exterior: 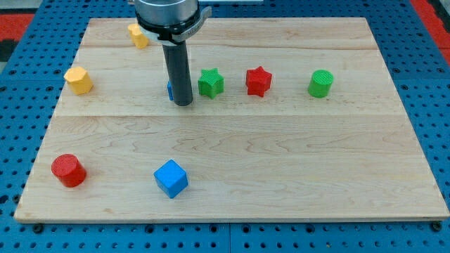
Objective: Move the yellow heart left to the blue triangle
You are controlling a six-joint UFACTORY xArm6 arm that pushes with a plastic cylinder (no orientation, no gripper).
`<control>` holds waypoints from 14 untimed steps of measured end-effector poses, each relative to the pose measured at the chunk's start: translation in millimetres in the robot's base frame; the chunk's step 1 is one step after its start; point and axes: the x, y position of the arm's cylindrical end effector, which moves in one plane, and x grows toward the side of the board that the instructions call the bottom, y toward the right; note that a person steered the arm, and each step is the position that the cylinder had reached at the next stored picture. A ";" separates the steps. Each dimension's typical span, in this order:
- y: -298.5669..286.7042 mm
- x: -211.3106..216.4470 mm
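Board [232, 144] of pale wood fills most of the view, lying on a blue pegboard surface [21, 77] that shows beyond every edge. The board's lower half is mostly bare, apart from two blocks toward the view's bottom left; the bare stretch runs to the right and bottom edges.

The arm's grey housing [171, 15] comes down from the view's top, and the dark rod [178, 74] drops from it. My tip [183, 104] rests on the board near the middle of its upper half. It has no jaws, so it grips nothing. A sliver of a blue block [169, 89] peeks out just left of the rod, mostly hidden; its shape cannot be made out.

A blue cube [171, 178] sits near the bottom, left of centre, and a red cylinder [68, 170] lies near the bottom left corner. A row runs to the view's right of the tip: green star [210, 83] just beside the rod, red star [258, 81], then green cylinder [320, 83], well spaced.

A yellow block [79, 80], roughly hexagonal, sits close to the left edge. The yellow heart [138, 35] lies near the top edge, up and left of the tip, partly under the housing; its heading is unclear.

No writing is legible.
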 end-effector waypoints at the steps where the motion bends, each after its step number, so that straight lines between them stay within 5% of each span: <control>1: -17.5 -6.3; 3: -33.4 16.8; 4: -91.5 -1.2; 5: -78.4 -16.2; 9: 6.2 -167.7; 10: -28.7 -189.2; 12: -107.6 -193.5; 14: -165.1 -145.0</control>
